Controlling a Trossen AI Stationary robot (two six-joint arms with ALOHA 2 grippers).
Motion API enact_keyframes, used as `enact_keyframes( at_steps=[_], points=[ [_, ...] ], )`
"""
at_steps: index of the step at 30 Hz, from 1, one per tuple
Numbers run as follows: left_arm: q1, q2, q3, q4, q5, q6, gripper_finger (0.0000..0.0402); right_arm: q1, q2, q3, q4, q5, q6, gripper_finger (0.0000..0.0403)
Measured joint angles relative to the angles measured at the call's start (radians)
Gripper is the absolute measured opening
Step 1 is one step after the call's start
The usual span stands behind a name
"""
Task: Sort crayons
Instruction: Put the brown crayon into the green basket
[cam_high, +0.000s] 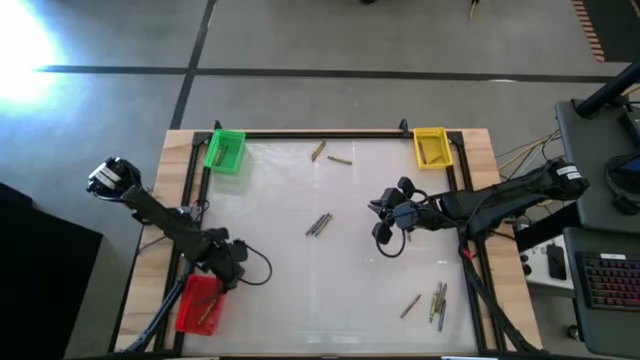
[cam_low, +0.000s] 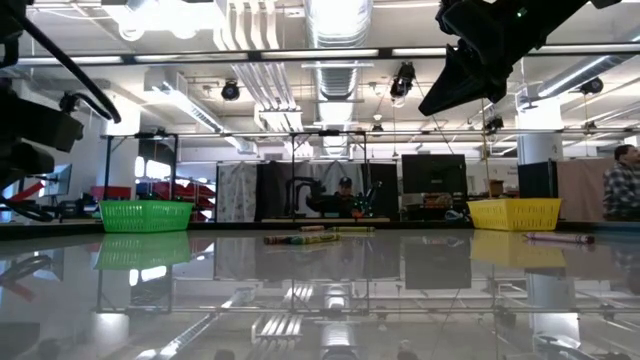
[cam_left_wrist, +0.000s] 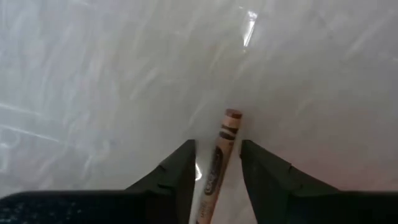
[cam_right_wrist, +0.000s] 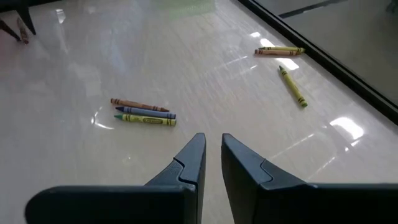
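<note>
your left gripper sits low at the near-left corner of the surface, just beside the red bin. its fingers stand at a narrow gap with a brownish crayon running lengthwise between them; you can see the crayon's tip poking out past the fingertips, but you cannot tell from the wrist view whether the pads are actually pressing on it or only flanking it.

your right gripper hangs above the right half of the surface, raised clear of it, with its fingers nearly together and nothing between them.

the rest of the crayons lie scattered in small groups. a trio of brown, blue and yellow-green ones lies side by side near the middle of the surface, ahead of your right gripper. three lie toward the far edge, between the green bin and the yellow bin; in the right wrist view one yellow crayon of those three lies apart from the other two near the frame rail. another cluster lies at the near-right corner. each of the three bins shows something thin inside, too small for you to make out.
</note>
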Motion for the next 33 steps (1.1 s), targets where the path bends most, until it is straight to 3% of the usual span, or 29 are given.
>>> enact_keyframes(
  at_steps=[7, 11, 14, 18, 21, 25, 29, 33],
  points=[
    [0.036, 0.0, -0.015, 0.0, 0.001, -0.003, 0.0015, 0.0, 0.0, 0.0, 0.0, 0.0, 0.0, 0.0043],
    [0.088, 0.006, 0.02, -0.016, 0.016, 0.024, 0.0011, 0.0, 0.0, 0.0, 0.0, 0.0, 0.0, 0.0043],
    [0.144, 0.005, 0.066, -0.021, -0.055, 0.069, 0.0007, 0.0, 0.0, 0.0, 0.003, 0.0, 0.0, 0.0043],
    [0.259, 0.005, 0.151, -0.15, -0.236, 0.104, 0.0002, 0.0, 0.0, 0.0, 0.038, 0.0, -0.035, 0.0043],
    [0.41, 0.005, 0.24, -0.246, -0.409, 0.148, 0.0002, 0.0, 0.0, 0.0, 0.092, -0.001, -0.051, 0.0043],
    [0.666, 0.005, 0.348, -0.239, -0.517, 0.35, 0.0002, -0.001, 0.0, 0.0, 0.121, -0.001, -0.061, 0.0043],
    [0.963, 0.005, 0.398, -0.113, -0.532, 0.574, 0.0002, -0.001, 0.0, 0.0, 0.119, -0.001, -0.066, 0.0043],
    [1.259, 0.005, 0.399, -0.001, -0.508, 0.656, 0.0002, 0.0, 0.0, 0.0, 0.098, -0.003, -0.067, 0.0043]
  ],
)
